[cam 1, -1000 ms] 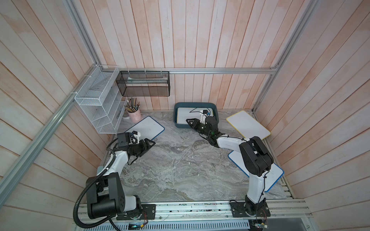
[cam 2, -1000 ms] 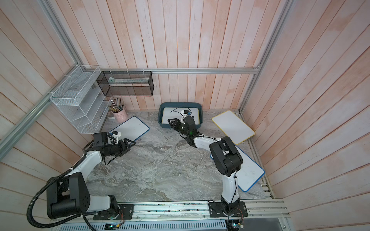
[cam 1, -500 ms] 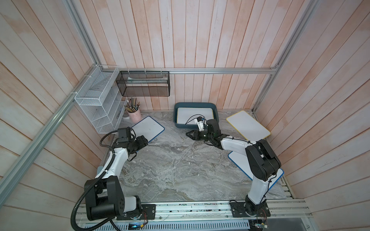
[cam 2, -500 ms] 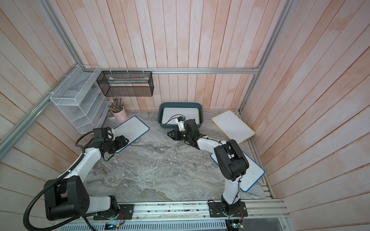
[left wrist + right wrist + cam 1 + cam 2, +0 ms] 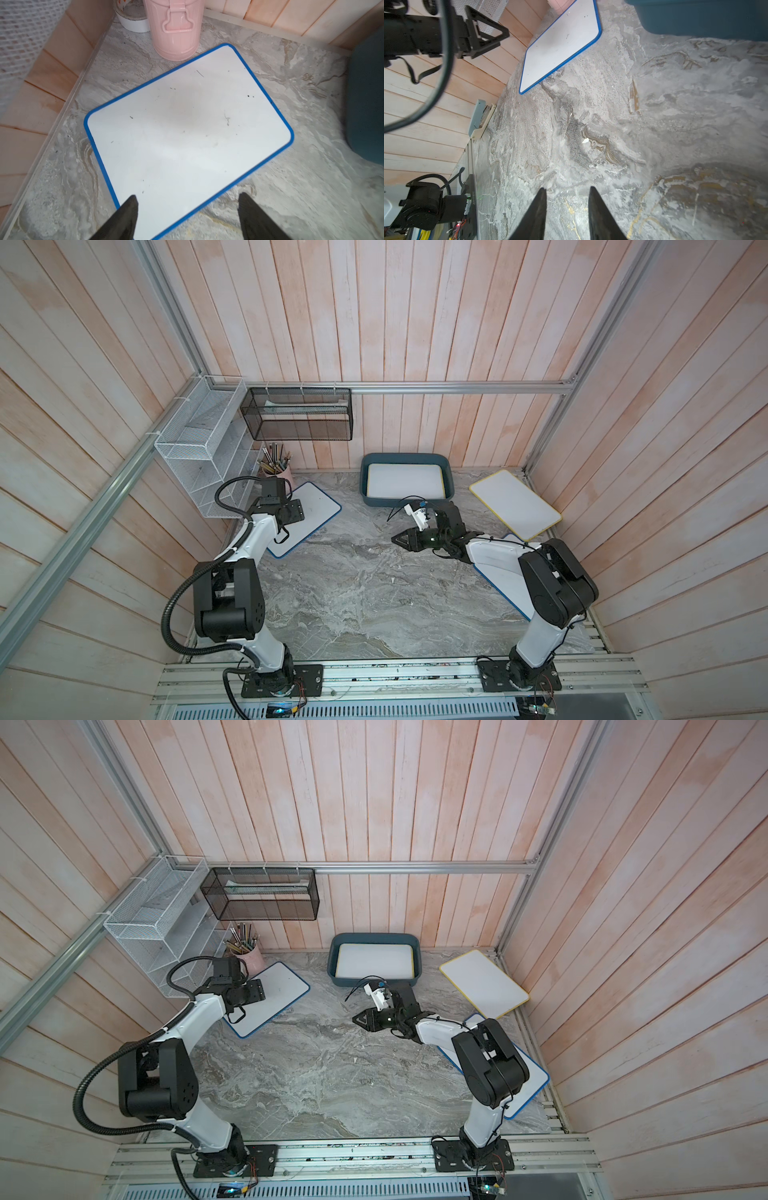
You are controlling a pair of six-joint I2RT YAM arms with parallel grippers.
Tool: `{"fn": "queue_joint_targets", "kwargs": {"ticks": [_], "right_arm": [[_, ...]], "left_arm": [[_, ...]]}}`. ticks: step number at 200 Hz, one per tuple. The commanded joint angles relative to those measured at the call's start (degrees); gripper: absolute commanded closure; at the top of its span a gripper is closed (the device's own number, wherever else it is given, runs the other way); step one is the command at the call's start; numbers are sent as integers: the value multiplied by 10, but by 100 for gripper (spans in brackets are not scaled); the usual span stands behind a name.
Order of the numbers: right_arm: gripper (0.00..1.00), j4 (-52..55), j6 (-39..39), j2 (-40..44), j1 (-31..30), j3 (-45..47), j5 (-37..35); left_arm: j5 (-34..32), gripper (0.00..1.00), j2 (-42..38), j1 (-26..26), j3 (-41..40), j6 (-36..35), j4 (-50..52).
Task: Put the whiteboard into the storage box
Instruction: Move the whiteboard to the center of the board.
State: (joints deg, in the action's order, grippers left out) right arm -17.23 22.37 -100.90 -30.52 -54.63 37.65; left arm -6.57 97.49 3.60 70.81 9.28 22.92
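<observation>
Now: one whiteboard [image 5: 405, 481] lies flat inside the storage box [image 5: 376, 499]. Beside the box, toward the left arm, a blue-rimmed whiteboard [image 5: 187, 124] lies on the surface [image 5: 353, 580]. The left hand [image 5: 188, 196] hovers over its edge, jaws wide apart, empty. In front of the box, the right hand [image 5: 566, 189] has its jaws parted and grips nothing.

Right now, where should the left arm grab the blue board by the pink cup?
Probably the long edge facing open table, coming from the middle: the board lies flat, wall and cup crowd its far sides. Left gripper hangs open over it.
</observation>
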Motion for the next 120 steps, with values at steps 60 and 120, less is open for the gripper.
{"fn": "queue_joint_targets", "kwargs": {"ticks": [60, 120], "right_arm": [[65, -120, 27, 27, 16, 74, -18], [65, -164, 44, 12, 22, 94, -14]], "left_arm": [[-31, 21, 155, 36, 85, -142, -69], [55, 17, 247, 81, 185, -156, -64]]}}
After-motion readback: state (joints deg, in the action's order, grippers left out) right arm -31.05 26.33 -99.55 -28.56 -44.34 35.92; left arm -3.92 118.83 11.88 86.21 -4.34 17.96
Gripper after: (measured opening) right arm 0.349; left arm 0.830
